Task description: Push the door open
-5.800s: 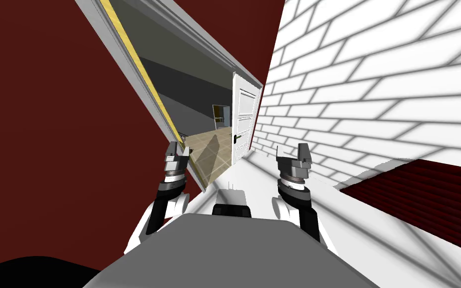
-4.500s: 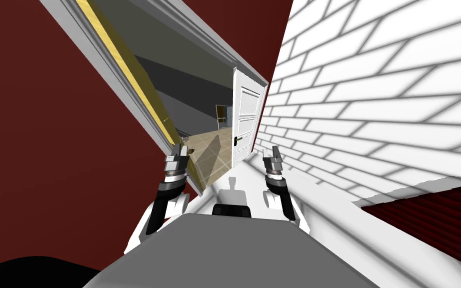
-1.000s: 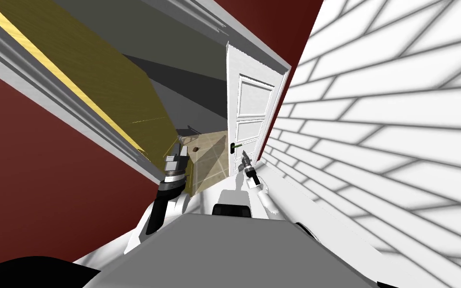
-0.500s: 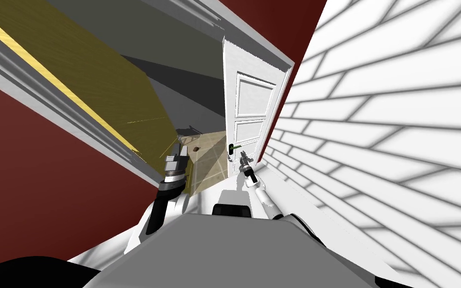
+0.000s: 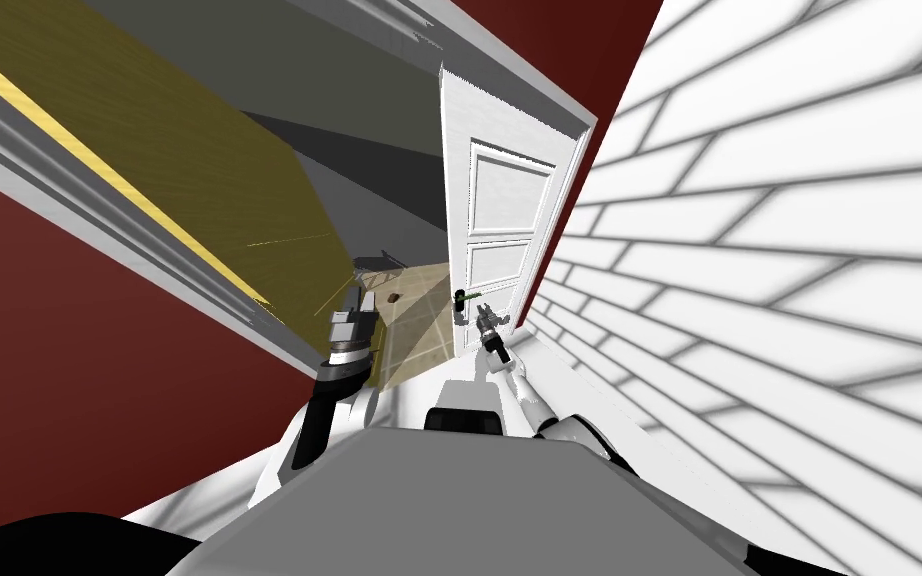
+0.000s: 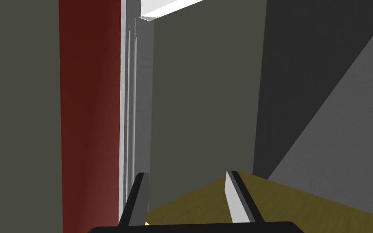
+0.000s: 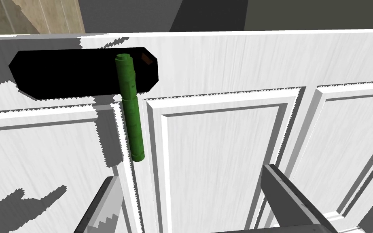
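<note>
— How far is it getting with that door?

— Partway, I'd judge. The door (image 5: 509, 200) is standing ajar at the right of the doorway, close by the brick wall (image 5: 769, 250). Floor (image 5: 419, 320) is showing through the gap on its left. It isn't swinging wide yet, so most of the pushing is waiting to be done.

— And the arm doing the work?

— The right gripper (image 7: 189, 174) is reaching out at the door's near face, just beside the handle (image 7: 131, 117). Its fingers are spread wide and gripping nothing. I can't tell whether the tips are touching the panel.

— Which way is the handle lying?

— It's a green lever coming off a black plate (image 7: 60, 77) near the door's free left edge. Its long axis is running level along the face, and its free end is pointing right, toward the hinge side. The door itself is standing upright and turning its panelled face toward the robot.

— The other arm?

— The left gripper (image 6: 185, 176) is hanging by the frame (image 5: 99, 190) at the left of the doorway. Its fingers are parted more narrowly and are holding nothing.
</note>
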### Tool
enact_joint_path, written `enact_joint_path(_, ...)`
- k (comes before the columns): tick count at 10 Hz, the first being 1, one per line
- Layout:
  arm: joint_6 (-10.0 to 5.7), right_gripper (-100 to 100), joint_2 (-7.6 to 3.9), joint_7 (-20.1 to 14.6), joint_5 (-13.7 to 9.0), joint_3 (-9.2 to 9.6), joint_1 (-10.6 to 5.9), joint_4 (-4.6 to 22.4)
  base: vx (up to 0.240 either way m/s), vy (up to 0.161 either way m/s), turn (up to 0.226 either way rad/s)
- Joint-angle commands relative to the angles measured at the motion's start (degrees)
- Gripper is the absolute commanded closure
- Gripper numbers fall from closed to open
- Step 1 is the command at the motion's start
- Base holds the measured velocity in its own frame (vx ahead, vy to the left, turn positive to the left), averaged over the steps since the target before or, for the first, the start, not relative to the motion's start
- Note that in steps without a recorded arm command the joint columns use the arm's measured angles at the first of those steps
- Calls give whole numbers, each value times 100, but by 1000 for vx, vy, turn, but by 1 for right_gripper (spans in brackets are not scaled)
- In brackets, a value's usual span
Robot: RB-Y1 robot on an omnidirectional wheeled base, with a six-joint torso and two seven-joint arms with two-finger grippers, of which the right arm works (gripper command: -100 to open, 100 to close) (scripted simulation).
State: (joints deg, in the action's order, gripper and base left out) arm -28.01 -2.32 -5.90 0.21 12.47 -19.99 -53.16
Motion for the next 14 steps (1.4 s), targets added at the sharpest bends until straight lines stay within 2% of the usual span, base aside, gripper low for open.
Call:
enact_joint_path(1,-1,-100,29,-19,-14,25,-126,225,60,-83,47)
enact_joint_path(2,7,-100,53,-25,-22,40,-197,348,56,-81,58)
enact_joint_path(3,23,-100,99,-38,-36,68,-339,593,75,-119,83)
enact_joint_path(7,50,-100,193,-59,-60,117,-575,1000,62,-92,49)
enact_joint_path(11,89,-100,356,-89,-95,184,-907,1573,64,-96,60)
enact_joint_path(13,98,-100,404,-96,-103,200,-985,1708,58,-81,33)
enact_joint_path(14,124,-100,378,-107,-99,205,-947,1625,20,-28,6)
